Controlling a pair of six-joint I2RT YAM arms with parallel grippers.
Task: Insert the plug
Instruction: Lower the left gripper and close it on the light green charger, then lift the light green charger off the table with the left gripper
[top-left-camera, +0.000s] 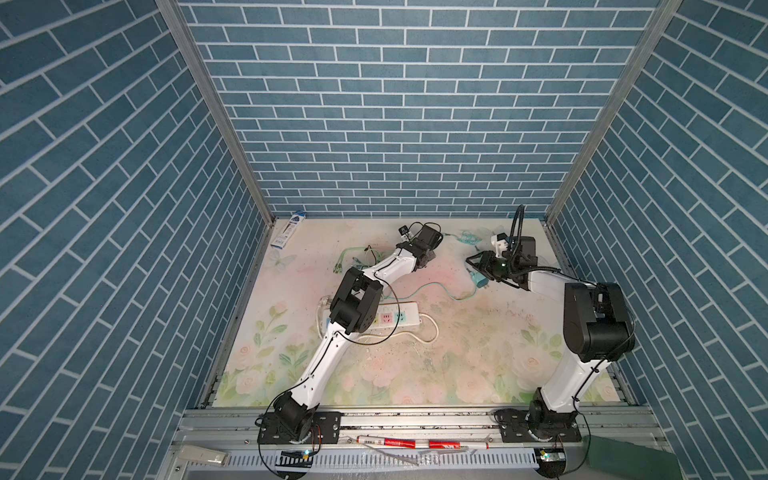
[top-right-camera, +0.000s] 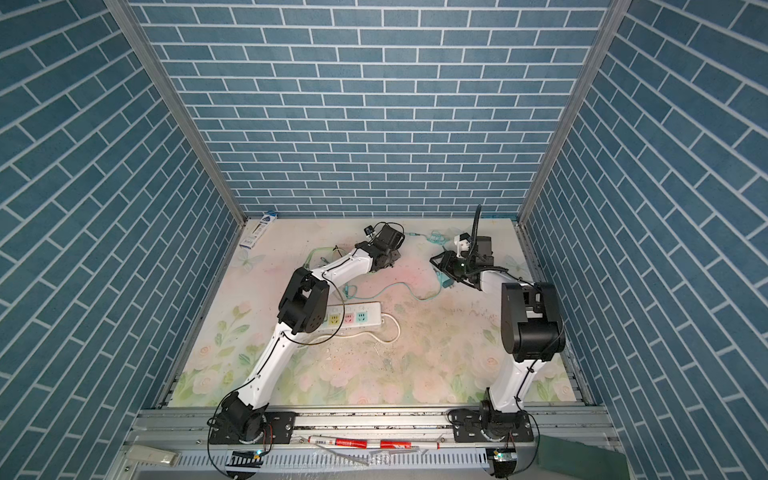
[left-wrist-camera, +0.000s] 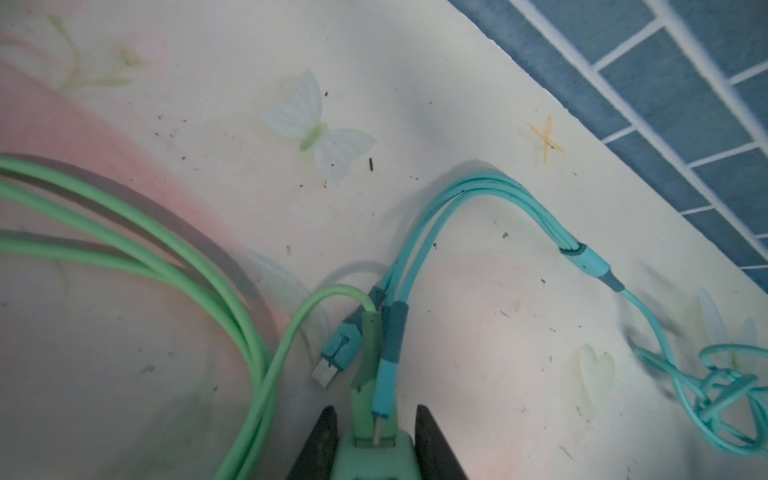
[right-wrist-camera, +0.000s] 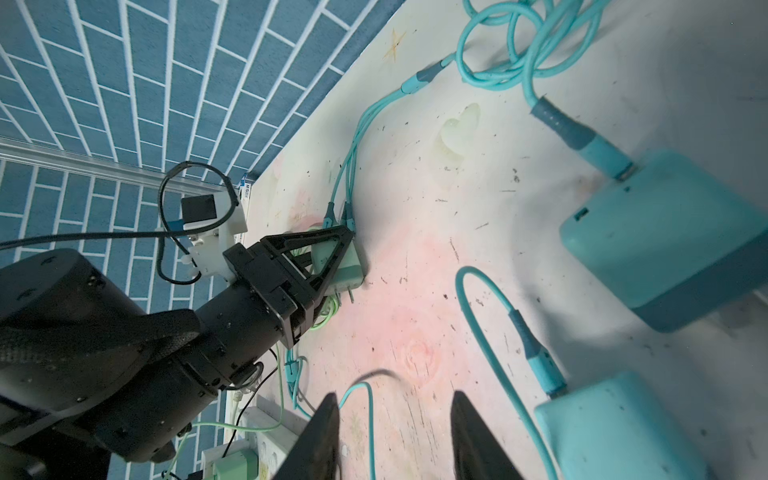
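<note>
**One green plug gripped, two teal adapters on the mat**

The left gripper (left-wrist-camera: 375, 411) has its jaws pinched onto one pale green plug (left-wrist-camera: 374, 459). The plug is low against the floral mat (top-left-camera: 436, 365), in its back half. In the right wrist view, metal prongs stick out of the plug's near end.

One green cable (left-wrist-camera: 166, 232) runs into the plug, and three of its strands lie side by side to one side. One teal branch cable (left-wrist-camera: 478, 187) splits into three strands, and two of its connector heads rest just beside the plug.

The right gripper (right-wrist-camera: 395, 399) hovers over the mat with its jaws spread apart. Near it lie a teal adapter (right-wrist-camera: 665, 237) and a second teal adapter (right-wrist-camera: 615, 432), each with a teal lead plugged in.

A single white power strip (top-right-camera: 370, 326) lies well apart from the held plug, toward the front, and is partly covered by the left arm's elbow. In a top view three of its coloured sockets show: yellow, pink and teal.
</note>
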